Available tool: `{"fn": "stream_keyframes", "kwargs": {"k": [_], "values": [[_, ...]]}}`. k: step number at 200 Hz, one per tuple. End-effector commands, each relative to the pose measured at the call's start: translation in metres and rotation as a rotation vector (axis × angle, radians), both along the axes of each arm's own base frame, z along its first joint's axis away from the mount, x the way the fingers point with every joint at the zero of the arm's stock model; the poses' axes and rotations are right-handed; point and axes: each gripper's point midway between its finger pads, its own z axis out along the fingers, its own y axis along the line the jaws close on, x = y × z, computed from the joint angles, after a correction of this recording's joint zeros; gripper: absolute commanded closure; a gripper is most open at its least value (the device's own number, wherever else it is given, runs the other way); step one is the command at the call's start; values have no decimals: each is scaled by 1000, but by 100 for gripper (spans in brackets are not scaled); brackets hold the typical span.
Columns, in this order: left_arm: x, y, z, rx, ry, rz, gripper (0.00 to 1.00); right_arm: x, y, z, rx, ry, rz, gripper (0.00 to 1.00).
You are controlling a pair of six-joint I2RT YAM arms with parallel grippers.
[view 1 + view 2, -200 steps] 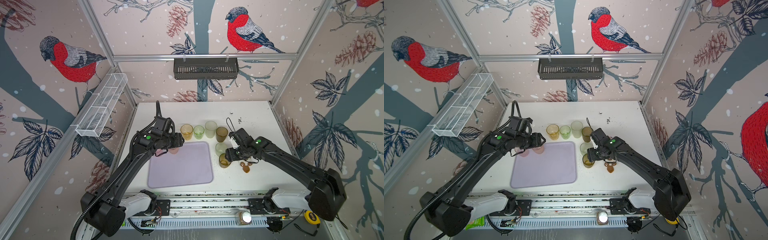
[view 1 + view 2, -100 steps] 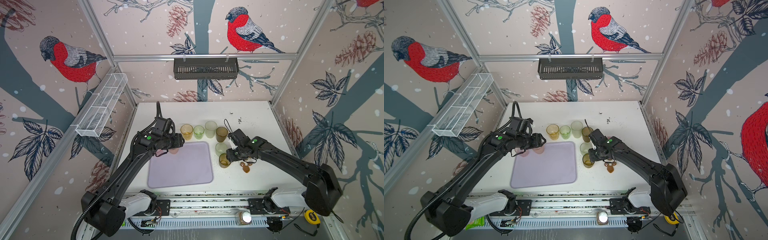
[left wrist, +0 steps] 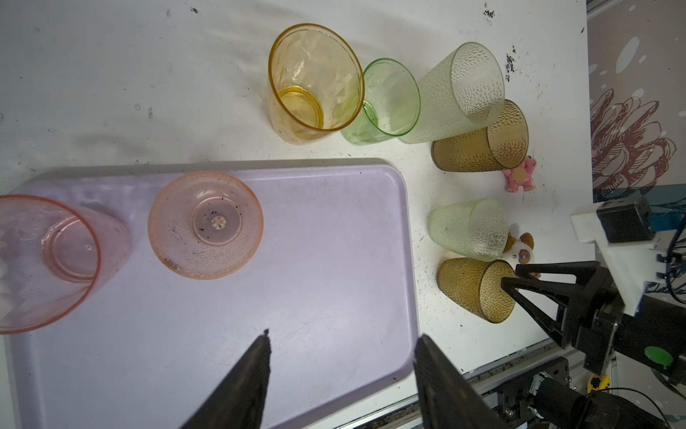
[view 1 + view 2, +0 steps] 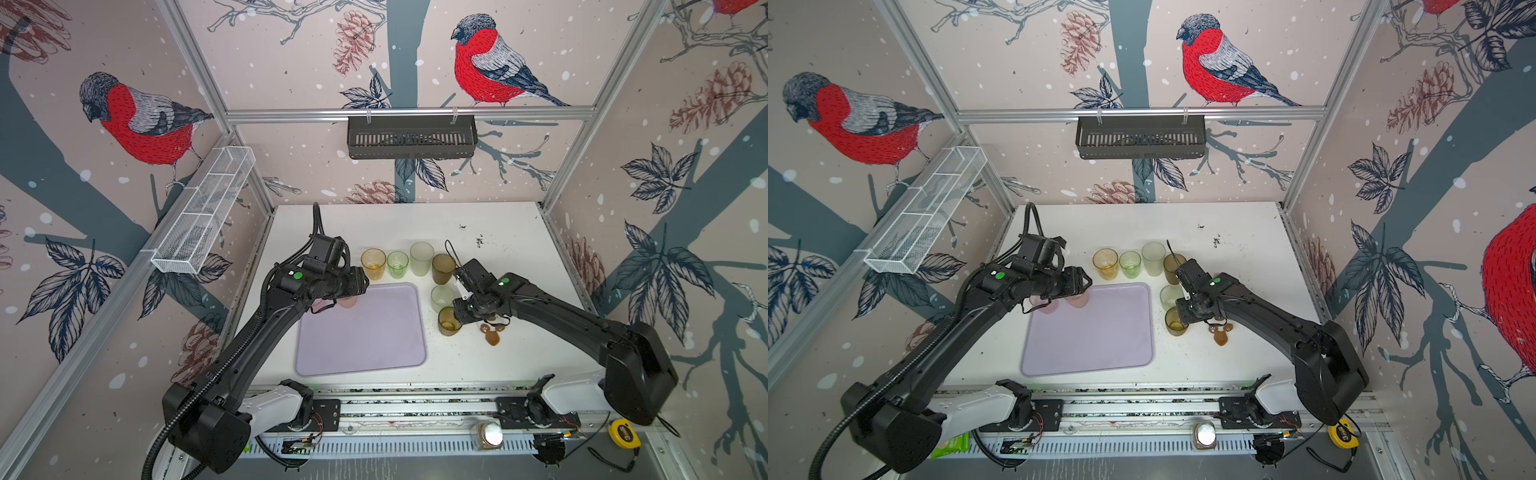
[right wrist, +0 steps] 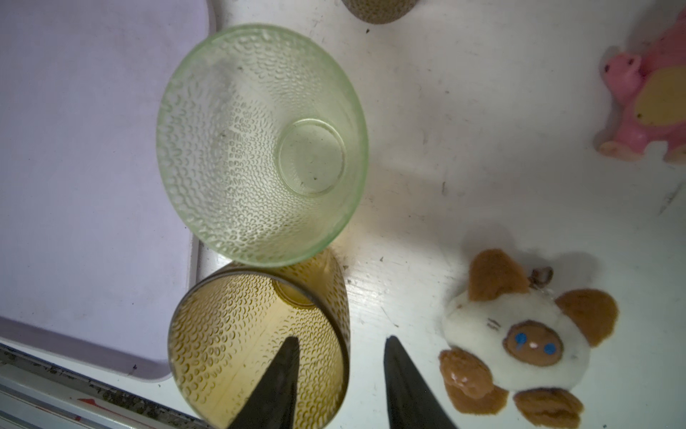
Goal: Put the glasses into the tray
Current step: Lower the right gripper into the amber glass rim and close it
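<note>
From high over the front edge of the tabletop, both my top views look down and back across the whole scene, nearly alike. My left wrist camera looks closely down on the tray; the right wrist camera sits nearer still, and they share the tray's right edge

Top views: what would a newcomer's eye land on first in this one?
The lavender tray at centre, with two pink glasses already at its far left corner. Next, the cluster of amber, green and brown glasses off its far and right sides, where the right hand straddles the wall of the nearer brown glass.
</note>
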Motion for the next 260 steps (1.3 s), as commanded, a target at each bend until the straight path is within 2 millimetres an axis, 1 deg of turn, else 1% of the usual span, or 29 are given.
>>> {"fn": "stream_keyframes", "kwargs": {"k": [1, 108, 217, 260], "values": [[2, -1, 1, -7, -12, -1, 37, 2, -1, -1, -12, -11, 9, 63], [2, 1, -2, -11, -8, 7, 38, -2, -5, -7, -29, 3, 12, 74], [2, 4, -3, -15, -10, 17, 38, -3, -4, -6, -28, 6, 17, 85], [2, 4, -2, -16, -13, 16, 38, -5, -6, -6, -33, 9, 17, 88]]}}
